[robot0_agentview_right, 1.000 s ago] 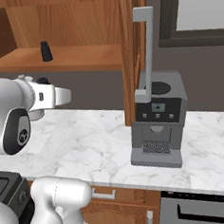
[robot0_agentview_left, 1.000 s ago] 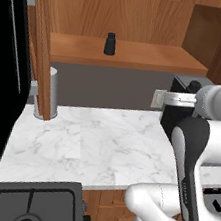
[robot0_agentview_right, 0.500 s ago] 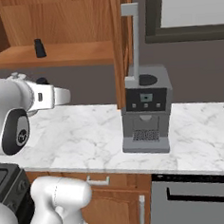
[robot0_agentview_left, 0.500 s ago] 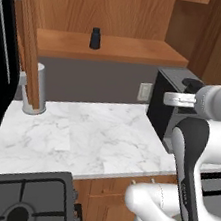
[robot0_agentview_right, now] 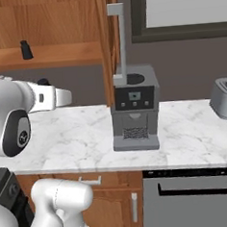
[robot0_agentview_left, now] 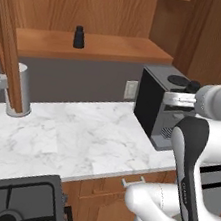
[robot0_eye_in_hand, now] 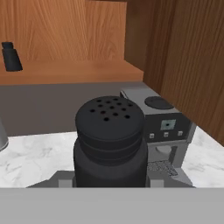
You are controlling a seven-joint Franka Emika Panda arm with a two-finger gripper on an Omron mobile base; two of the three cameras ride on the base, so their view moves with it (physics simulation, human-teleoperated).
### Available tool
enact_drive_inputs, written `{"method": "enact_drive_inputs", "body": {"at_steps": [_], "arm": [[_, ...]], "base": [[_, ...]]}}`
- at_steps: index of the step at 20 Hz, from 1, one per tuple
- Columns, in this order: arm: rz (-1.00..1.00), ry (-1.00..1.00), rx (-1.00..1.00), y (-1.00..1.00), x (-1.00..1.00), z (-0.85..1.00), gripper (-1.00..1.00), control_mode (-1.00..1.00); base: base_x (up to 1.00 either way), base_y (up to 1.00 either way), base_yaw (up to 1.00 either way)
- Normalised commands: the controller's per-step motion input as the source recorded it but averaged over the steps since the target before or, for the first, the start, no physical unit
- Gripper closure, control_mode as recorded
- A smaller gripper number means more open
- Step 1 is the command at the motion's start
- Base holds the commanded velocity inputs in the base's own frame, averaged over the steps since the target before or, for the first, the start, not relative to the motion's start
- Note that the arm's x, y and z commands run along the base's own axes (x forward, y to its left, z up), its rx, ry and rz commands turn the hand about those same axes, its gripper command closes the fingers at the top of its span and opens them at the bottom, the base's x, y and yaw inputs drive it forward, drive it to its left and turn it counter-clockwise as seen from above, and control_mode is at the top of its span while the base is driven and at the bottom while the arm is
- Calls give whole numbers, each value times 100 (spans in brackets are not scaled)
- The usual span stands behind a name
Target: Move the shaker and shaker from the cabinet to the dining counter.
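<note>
Tool: the tool (robot0_eye_in_hand: pixel 111 186) is partly closed around a black shaker (robot0_eye_in_hand: pixel 110 140), which stands upright in its grip with the holed cap toward the hand camera; the fingertips show on either side of the shaker.
Held shaker, other views: a small dark cap (robot0_agentview_left: pixel 192 87) shows at the end of the arm, just in front of the coffee machine (robot0_agentview_left: pixel 159 105).
Second shaker: the other shaker (robot0_agentview_left: pixel 79 37) stands upright on the cabinet shelf (robot0_agentview_left: pixel 117 48), far left, well apart from the arm.
Changed just now: across the last second the whole scene has slid in both base views; the coffee machine has come further into the left one and a toaster (robot0_agentview_right: pixel 225 98) has appeared at the right edge of the right one. That reads as the base driving, not the things moving. The arm has kept its pose and its grip.
Table here: the marble table (robot0_agentview_left: pixel 73 137) below is the worktop with the stove (robot0_agentview_left: pixel 11 203), not the goal.
Meaning for the task: one shaker looks lifted out and in transit; the dining counter is not reached, and the second shaker is not yet fetched.
</note>
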Motion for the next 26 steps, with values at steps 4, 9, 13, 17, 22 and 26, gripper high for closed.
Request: {"method": "enact_drive_inputs", "body": {"at_steps": [4,9,13,17,22,26], "arm": [[0,0,0,0,0,0,100,100],[0,0,0,0,0,0,100,100],[0,0,0,0,0,0,100,100],[0,0,0,0,0,0,100,100],[0,0,0,0,0,0,100,100],[0,0,0,0,0,0,100,100]], "base": [[-50,-48,1],[-35,-20,15],[39,-2,43],[77,-16,61],[66,-27,52],[-45,-11,26]]}}
